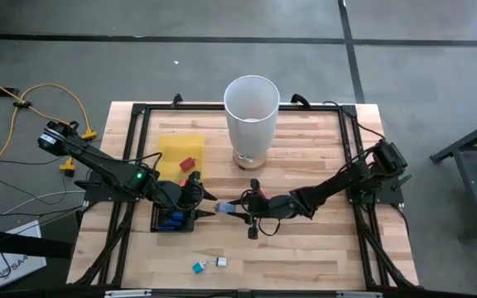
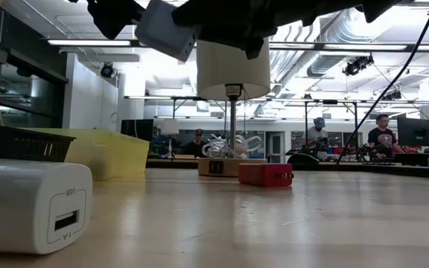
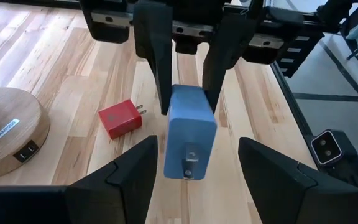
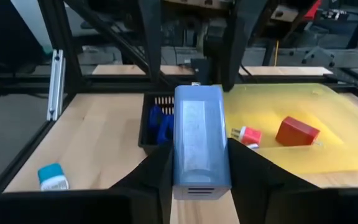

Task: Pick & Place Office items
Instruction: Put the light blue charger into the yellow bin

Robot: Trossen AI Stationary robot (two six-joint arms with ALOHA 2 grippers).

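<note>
While right fingers (image 4: 194,180) grip blue charger (image 4: 197,140) mid-table — left fingers (image 3: 194,180) open around it

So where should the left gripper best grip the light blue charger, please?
Probably its free near end, across the flat parallel sides, coming head-on: the right gripper clamps only the far end of the light blue charger, and the open left gripper flanks the rest.

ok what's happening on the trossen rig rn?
Mid-table handover, by the look of it. The right gripper is shut on a light blue charger block, held off the table. The left gripper faces it, fingers open on either side of the block, not closed. A red charger lies on the wood; two red pieces sit in the yellow tray.
</note>
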